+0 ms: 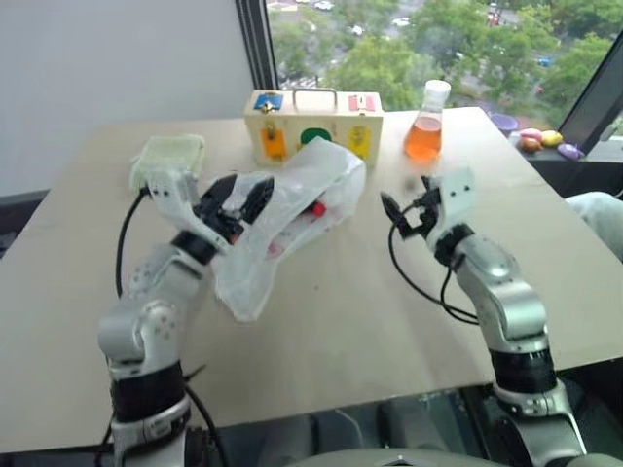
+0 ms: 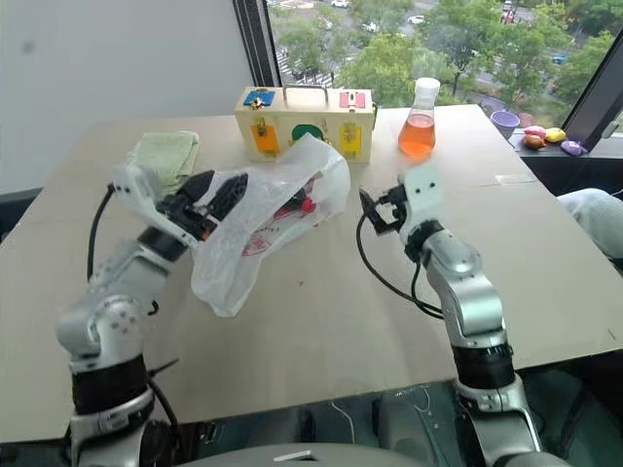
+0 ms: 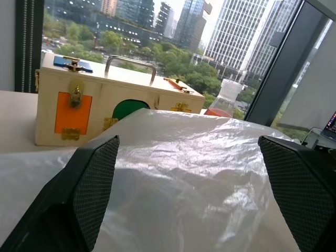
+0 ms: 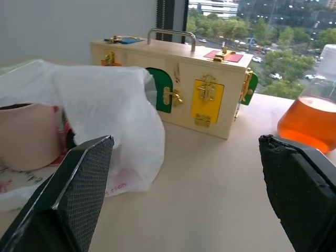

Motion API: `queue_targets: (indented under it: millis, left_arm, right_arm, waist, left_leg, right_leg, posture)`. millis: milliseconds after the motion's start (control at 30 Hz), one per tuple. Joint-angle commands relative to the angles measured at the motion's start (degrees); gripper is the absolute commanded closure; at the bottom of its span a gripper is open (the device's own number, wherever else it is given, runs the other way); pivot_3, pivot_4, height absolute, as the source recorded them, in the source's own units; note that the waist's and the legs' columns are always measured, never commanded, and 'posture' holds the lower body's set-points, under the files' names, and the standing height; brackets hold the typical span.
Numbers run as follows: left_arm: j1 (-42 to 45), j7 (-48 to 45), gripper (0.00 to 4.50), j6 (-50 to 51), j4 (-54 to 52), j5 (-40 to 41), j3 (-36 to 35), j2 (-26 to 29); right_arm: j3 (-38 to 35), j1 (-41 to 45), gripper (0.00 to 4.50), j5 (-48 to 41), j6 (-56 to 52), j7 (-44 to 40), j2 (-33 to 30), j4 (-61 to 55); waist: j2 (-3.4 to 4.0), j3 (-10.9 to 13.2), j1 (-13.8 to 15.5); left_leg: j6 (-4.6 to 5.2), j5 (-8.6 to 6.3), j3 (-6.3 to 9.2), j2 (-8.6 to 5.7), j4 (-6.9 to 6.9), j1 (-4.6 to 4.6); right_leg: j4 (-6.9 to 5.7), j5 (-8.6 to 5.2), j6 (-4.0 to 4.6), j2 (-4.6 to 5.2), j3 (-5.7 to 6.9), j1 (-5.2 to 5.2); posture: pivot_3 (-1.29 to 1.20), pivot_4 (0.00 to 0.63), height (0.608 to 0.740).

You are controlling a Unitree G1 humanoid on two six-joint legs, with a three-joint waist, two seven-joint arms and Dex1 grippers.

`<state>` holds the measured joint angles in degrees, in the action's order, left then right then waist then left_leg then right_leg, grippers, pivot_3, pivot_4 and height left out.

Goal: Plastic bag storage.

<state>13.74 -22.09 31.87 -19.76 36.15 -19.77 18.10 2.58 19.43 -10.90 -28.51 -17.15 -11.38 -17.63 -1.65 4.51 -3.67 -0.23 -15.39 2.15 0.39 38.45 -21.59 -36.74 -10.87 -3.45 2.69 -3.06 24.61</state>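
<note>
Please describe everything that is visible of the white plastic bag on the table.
The plastic bag is thin, translucent white and crinkled. It lies slumped on the table in front of the wooden box, one end trailing toward the robot. Red print and a dark object show through it. The left gripper, fingers open, is at its left edge; actual contact is unclear.

Both arms are built of rounded silver-grey shells joined by black ribbed collars near the base. Each wrist carries a blocky white housing, and from it springs a claw of two black fingers: the left claw and the right claw. In the wrist views the fingers are wide, flat black wedges whose inner faces bear a fine mesh-like grip texture. A black cable loops free beside each forearm, running from the white housing back toward the elbow.
</note>
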Motion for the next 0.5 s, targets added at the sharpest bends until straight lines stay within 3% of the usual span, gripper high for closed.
queue_targets:
  millis: [33,133,500]
  left_arm:
    - [-2.87,-1.36,0.08,-4.52,-5.15,-0.16,2.27,-1.36]
    - [-5.62,-0.9,0.08,-4.93,-6.42,-0.21,4.0,-2.31]
    - [-6.45,3.57,0.08,-6.4,-5.8,-4.27,5.09,-2.36]
  right_arm:
    - [-1.52,-1.69,0.0,-1.0,-0.14,0.13,-0.65,-4.36]
    - [-0.11,-3.59,0.0,0.93,1.63,0.26,-1.51,-5.21]
    - [-2.03,-8.75,0.0,3.1,3.72,4.67,-0.12,-8.03]
  waist:
    - [0.0,-0.26,0.06]
    - [0.02,-0.35,0.02]
    - [0.14,-0.67,0.12]
  left_leg:
    - [0.01,0.0,-0.02,0.0,0.04,0.06]
    - [0.05,-0.04,-0.09,0.02,-0.01,0.95]
    - [0.05,-0.04,-0.09,0.11,-0.01,0.97]
  right_leg:
    - [0.0,0.0,-0.01,-0.01,-0.02,-0.08]
    - [0.16,-0.2,-0.18,-0.02,-0.05,-0.95]
    - [0.22,-0.32,-0.04,-0.12,-0.08,-0.99]
  posture:
    - [0.0,0.0,0.74]
    - [0.0,0.0,0.74]
    - [0.0,0.0,0.74]
